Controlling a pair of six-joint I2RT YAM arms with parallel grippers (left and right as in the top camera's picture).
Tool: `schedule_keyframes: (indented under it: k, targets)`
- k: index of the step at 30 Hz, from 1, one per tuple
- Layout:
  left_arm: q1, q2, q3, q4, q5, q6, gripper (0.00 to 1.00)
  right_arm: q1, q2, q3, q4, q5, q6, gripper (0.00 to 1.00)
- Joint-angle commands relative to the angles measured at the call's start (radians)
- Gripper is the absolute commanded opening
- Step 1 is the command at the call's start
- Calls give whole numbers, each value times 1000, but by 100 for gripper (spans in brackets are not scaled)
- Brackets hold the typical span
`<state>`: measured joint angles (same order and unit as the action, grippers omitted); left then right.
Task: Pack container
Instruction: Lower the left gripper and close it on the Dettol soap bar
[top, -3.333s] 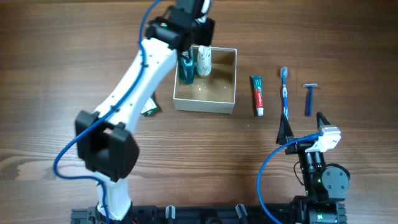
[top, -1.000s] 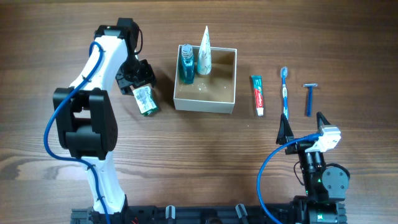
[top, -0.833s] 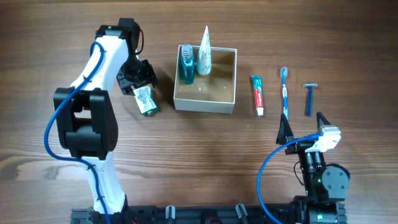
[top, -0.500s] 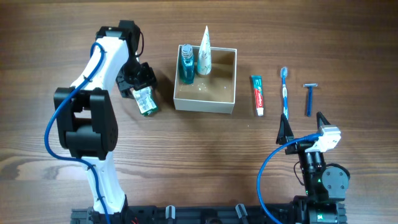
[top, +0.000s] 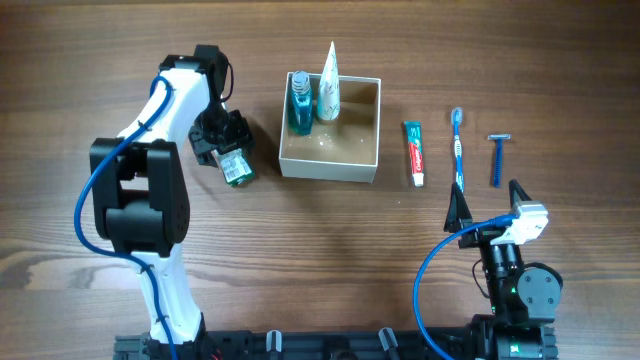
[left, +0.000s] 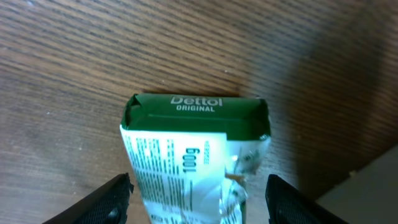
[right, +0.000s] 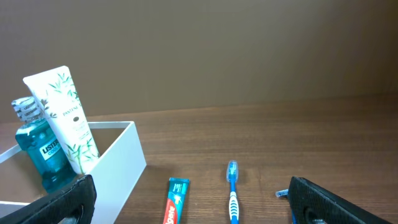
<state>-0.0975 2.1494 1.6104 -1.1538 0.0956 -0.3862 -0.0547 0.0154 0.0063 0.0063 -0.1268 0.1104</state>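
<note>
- My left hand (left: 202, 194) is spread apart, with the soap pack (left: 196, 143) between the fingers (left: 112, 198), not yet clamped.
- Its crumpled wrapper may slip if I close off-centre.

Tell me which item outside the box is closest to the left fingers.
The green Dettol soap, left of the box: it lies between the left fingers. The toothpaste, toothbrush and razor lie on the box's other side.
</note>
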Motion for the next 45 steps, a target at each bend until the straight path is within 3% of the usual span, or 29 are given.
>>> schedule_keyframes:
  k: [1, 32, 41, 45]
  targets:
    - [-1, 11, -50, 15, 9, 13, 70, 4, -2, -1, 3, 0, -3, 100]
    - [-1, 13, -116, 100, 24, 13, 64, 4, -2, -1, 3, 0, -3, 100]
    - [-1, 13, -115, 100, 48, 13, 31, 4, -2, -1, 3, 0, -3, 100]
    - [-1, 10, -112, 100, 62, 13, 27, 4, -2, -1, 3, 0, -3, 100]
